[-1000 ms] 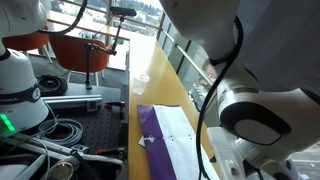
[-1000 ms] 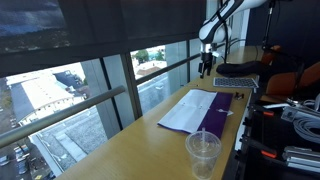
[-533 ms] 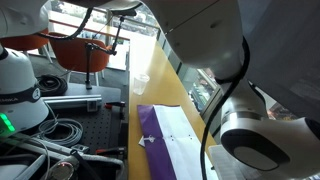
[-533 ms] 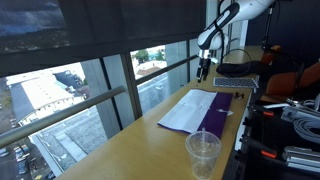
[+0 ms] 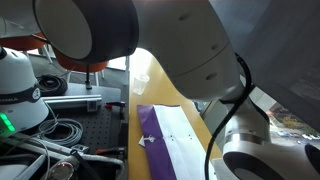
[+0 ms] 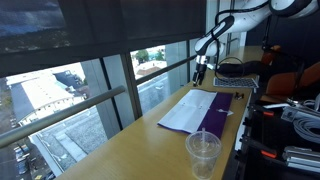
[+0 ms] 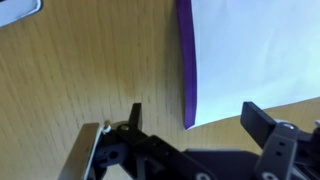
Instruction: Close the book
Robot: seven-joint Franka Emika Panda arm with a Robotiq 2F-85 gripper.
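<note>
Evidently gripper [image 7: 198, 122] hangs spread wide over the corner of the open purple-covered book [image 7: 250, 45] lying flat on the wooden table [image 7: 80, 70]; best to lower beside the purple edge, hook under, fold it over.

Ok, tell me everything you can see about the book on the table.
The book lies open and flat on the wooden table, white pages up, a purple cover showing as a band along one side. It looks thin. Only the table touches it; the open gripper hangs above one corner, clear of it.
</note>
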